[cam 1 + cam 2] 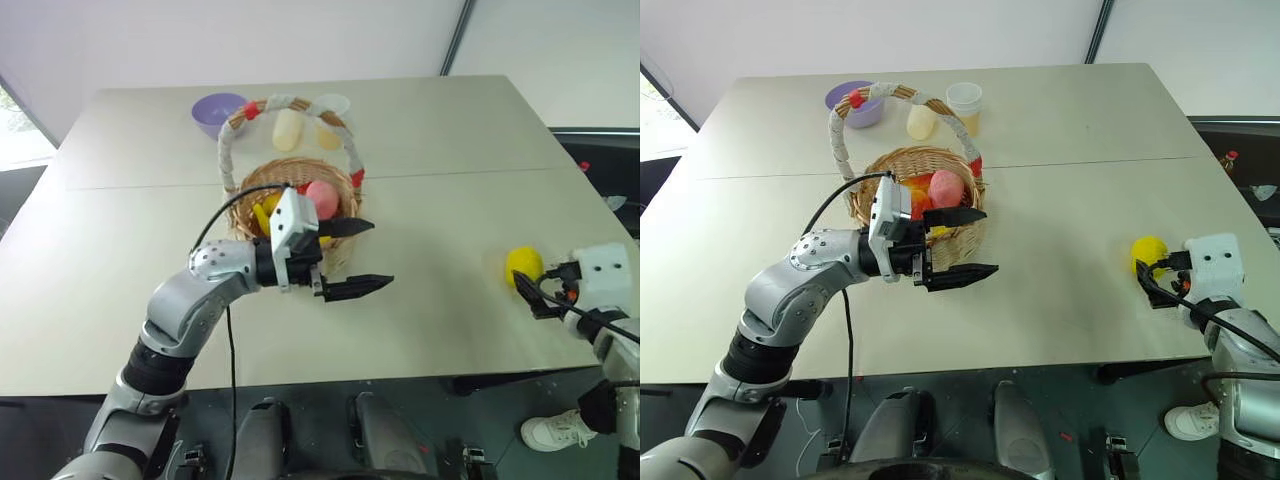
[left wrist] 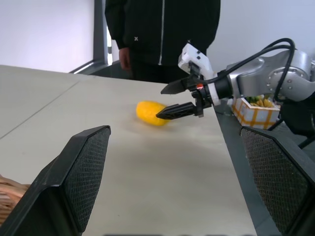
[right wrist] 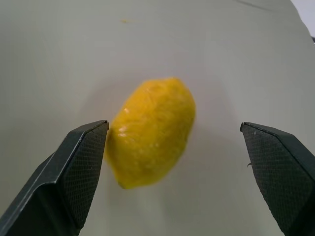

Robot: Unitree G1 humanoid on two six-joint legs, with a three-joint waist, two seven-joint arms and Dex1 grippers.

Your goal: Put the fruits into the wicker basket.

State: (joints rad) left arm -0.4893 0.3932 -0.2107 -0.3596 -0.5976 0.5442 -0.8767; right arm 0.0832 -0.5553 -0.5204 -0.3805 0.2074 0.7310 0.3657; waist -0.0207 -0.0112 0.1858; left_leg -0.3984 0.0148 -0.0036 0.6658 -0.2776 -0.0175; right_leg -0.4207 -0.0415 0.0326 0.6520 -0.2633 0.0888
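Left gripper (image 1: 355, 258) — black fingers spread wide, empty, level in front of the round tan wicker basket (image 1: 340, 240). Right gripper (image 1: 532, 293) — fingers wide, nothing held, just short of the yellow lemon (image 1: 523, 264) lying on the pale table (image 1: 430, 150). Basket held a pink round peach (image 1: 322, 197) and yellow fruit. Farther back: small purple bowl (image 1: 216, 109).

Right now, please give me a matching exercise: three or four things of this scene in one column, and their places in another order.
1. yellow lemon
2. pink round peach
3. small purple bowl
4. left gripper

A. inside the round wicker basket
B. on the table behind the basket
C. open, in front of the basket
D. on the table, before the open right gripper

Pairs: 1-D, 2-A, 3-B, 4-C
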